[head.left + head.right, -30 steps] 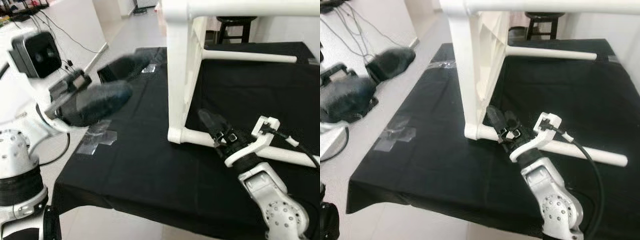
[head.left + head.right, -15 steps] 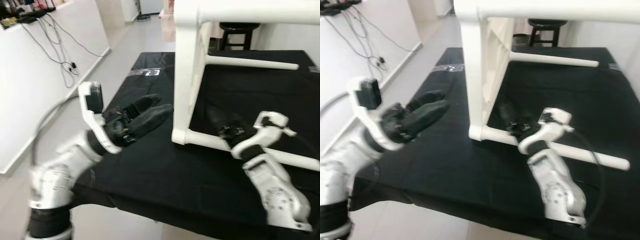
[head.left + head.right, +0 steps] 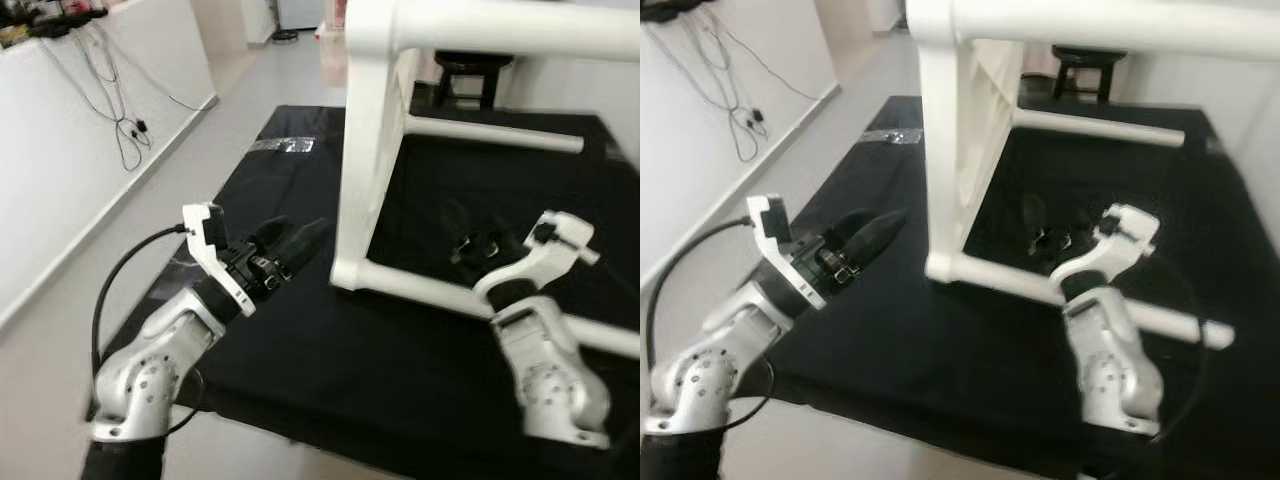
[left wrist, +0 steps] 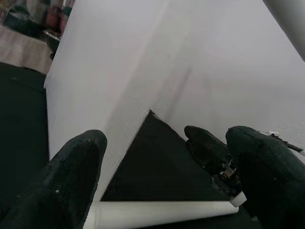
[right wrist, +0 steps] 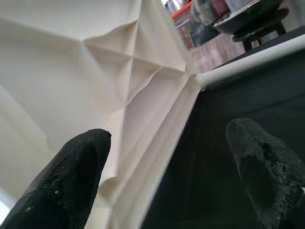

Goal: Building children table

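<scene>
Two hands flank the white plastic children's table frame (image 3: 372, 150), standing on its side on the black-draped tabletop (image 3: 300, 340). My left hand (image 3: 295, 248) hovers just beside its upright panel, fingers parted. My right hand (image 3: 1045, 225) sits inside the frame above the lower white bar (image 3: 1090, 300), fingers spread wide, gripping nothing.

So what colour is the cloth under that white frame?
Black; the cloth shows best in the right eye view.

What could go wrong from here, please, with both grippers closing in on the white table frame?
The table frame stands on its side on the black cloth, so a push from the left gripper might tip or slide it. The right gripper, open beside the bottom bar, could knock it.
</scene>
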### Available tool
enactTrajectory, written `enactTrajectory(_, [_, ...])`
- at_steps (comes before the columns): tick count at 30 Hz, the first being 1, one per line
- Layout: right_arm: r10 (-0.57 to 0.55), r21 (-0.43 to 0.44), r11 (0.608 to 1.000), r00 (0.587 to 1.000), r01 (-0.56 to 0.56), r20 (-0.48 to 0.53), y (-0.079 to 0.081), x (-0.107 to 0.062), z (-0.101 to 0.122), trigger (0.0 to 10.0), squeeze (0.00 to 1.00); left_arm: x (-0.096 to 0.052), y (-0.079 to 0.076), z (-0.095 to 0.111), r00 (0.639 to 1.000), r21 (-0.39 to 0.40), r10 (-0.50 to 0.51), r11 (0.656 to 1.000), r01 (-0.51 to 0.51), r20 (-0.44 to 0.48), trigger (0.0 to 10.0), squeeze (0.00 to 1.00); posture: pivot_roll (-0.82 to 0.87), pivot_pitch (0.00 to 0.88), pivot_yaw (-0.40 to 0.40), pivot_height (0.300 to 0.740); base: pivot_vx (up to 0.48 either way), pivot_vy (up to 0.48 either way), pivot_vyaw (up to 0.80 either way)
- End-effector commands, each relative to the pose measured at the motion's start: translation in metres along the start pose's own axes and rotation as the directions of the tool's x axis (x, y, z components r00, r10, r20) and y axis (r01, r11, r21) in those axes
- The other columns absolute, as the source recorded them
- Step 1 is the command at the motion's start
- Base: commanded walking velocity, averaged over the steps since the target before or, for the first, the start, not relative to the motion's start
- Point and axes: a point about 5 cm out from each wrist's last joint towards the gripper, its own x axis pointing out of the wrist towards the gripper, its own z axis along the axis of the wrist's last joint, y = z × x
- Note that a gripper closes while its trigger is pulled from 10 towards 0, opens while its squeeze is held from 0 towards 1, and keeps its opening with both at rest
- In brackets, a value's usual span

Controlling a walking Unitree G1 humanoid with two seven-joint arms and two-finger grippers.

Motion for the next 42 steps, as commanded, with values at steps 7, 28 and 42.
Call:
enactTrajectory(7, [0.001, -0.045, 0.999, 1.000, -0.002, -0.016, 0.002, 0.003, -0.008, 10.0, 0.00, -0.001, 0.010, -0.017, 0.996, 0.001, 0.079, 0.997, -0.079, -0.040, 10.0, 0.00, -0.09, 0.000, 0.044, 0.740, 0.000, -0.472, 0.00])
enactTrajectory(28, [0.019, -0.264, 0.963, 0.992, -0.052, -0.128, 0.010, 0.006, -0.043, 10.0, 0.00, -0.031, 0.058, -0.048, 0.863, 0.353, 0.490, 0.834, -0.424, -0.122, 10.0, 0.00, -0.08, 0.000, 0.044, 0.740, 0.000, -0.112, 0.00])
enactTrajectory(42, [0.031, -0.320, 0.944, 0.990, -0.075, -0.139, 0.012, 0.008, -0.051, 10.0, 0.00, -0.029, 0.065, -0.047, 0.829, 0.457, 0.558, 0.748, -0.482, -0.038, 10.0, 0.00, -0.08, 0.000, 0.044, 0.740, 0.000, 0.000, 0.00])
